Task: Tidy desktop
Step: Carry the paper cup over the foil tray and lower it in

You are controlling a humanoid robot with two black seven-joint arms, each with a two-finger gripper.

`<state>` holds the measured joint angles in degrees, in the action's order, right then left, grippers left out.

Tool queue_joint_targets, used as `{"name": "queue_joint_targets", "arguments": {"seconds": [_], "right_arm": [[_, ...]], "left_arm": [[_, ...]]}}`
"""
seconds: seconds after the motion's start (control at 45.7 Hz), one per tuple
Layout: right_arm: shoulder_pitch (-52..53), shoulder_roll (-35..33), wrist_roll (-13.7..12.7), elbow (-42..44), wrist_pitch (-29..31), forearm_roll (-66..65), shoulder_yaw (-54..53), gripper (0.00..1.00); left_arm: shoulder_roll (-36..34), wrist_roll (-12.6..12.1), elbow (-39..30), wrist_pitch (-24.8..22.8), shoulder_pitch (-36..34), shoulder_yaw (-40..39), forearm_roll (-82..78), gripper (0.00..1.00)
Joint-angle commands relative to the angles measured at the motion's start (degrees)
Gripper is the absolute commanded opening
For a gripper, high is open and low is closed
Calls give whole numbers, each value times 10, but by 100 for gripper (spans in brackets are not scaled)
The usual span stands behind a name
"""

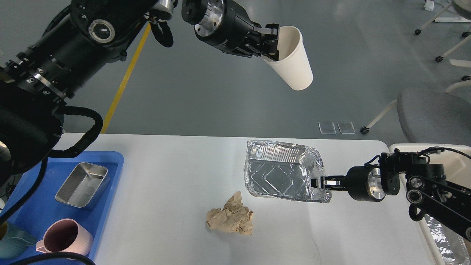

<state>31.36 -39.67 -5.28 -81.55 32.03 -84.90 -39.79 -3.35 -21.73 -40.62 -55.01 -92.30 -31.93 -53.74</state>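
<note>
The white desktop (165, 206) fills the lower part of the head view. High above its far edge, my left gripper (273, 43) is shut on the rim of a white paper cup (292, 60), which tilts down to the right. My right gripper (317, 183) is shut on the right rim of a crumpled foil tray (281, 170), held just over the desktop's right half. A crumpled brown paper ball (231, 219) lies on the desktop in front of the foil tray.
A blue plastic tray (106, 173) at the left holds a steel box (82, 184), a pink cup (66, 237) and a teal item (11, 244). A cream bin (441, 235) with foil inside stands at the right edge. A grey chair (434, 114) stands beyond.
</note>
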Motion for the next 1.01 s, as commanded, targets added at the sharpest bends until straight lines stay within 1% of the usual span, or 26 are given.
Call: {"name": "queue_joint_targets", "arguments": {"seconds": [0.0,0.088,0.175,0.329,0.46,0.788,0.986], "right_arm": [[11,7,-1,2,0,-1,2,0],[20,12,0,9,0,-2,10,0],[34,21,0,18,0,-2,13,0],[43,21,0,25,0,0,13,0],[49,21,-1,26,0,0,13,0],[63,21,0,26,0,1,13,0],[66,21,0,24,1,1,13,0]], "left_arm": [[44,-12,9,0,3,31,-1,0],[61,-14,9,0,6,60,1,0],[77,-16,9,0,14,68,1,0],[83,-36,10,0,39,77,0,0],[84,-37,9,0,61,110,0,0],[95,-40,12,0,106,123,-8,0],[105,-41,20,17,118,124,-9,0]]}}
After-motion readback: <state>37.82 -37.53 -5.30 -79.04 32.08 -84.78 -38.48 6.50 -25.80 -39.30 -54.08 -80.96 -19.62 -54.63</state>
